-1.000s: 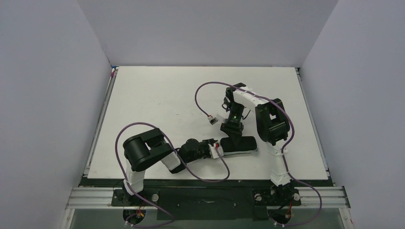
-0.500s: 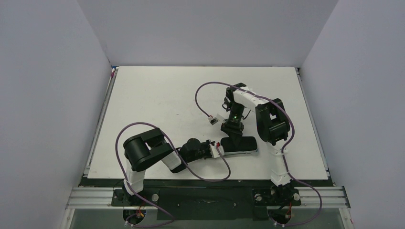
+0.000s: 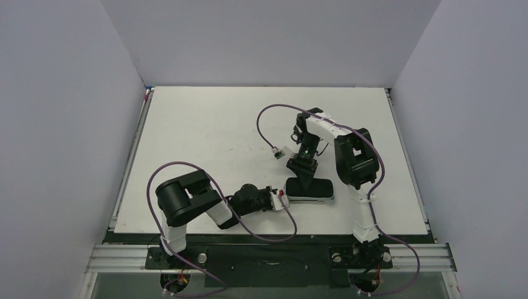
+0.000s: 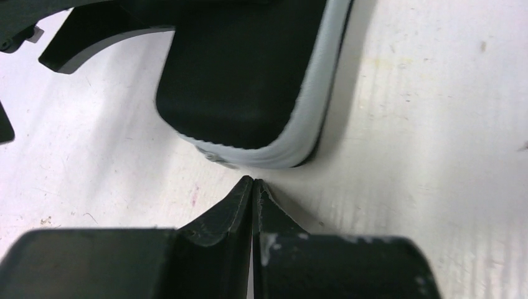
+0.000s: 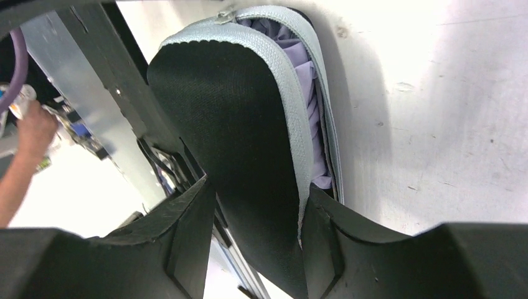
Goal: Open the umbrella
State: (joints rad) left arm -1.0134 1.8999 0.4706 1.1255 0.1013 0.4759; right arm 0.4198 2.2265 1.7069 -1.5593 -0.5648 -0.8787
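A black zip case (image 3: 309, 189) with a grey zipper rim lies on the white table (image 3: 205, 137). In the right wrist view its black lid (image 5: 230, 124) is lifted. Pale lavender umbrella fabric (image 5: 308, 93) shows folded inside. The shaft and handle are hidden. My right gripper (image 5: 260, 187) is shut on the case's lid, and in the top view it (image 3: 305, 177) comes down on the case from behind. My left gripper (image 4: 253, 182) is shut and empty, its tips just short of the case's grey rim (image 4: 311, 106). In the top view it (image 3: 281, 196) lies low at the case's left end.
A purple cable with a white connector (image 3: 279, 152) loops left of the right arm. Another purple cable (image 3: 274, 224) loops by the left arm near the table's front edge. A person's hand (image 5: 28, 134) shows beyond the front rail in the right wrist view.
The left arm has drawn back a little toward the near left, and the case has shifted slightly left. The right gripper stays on the lid.
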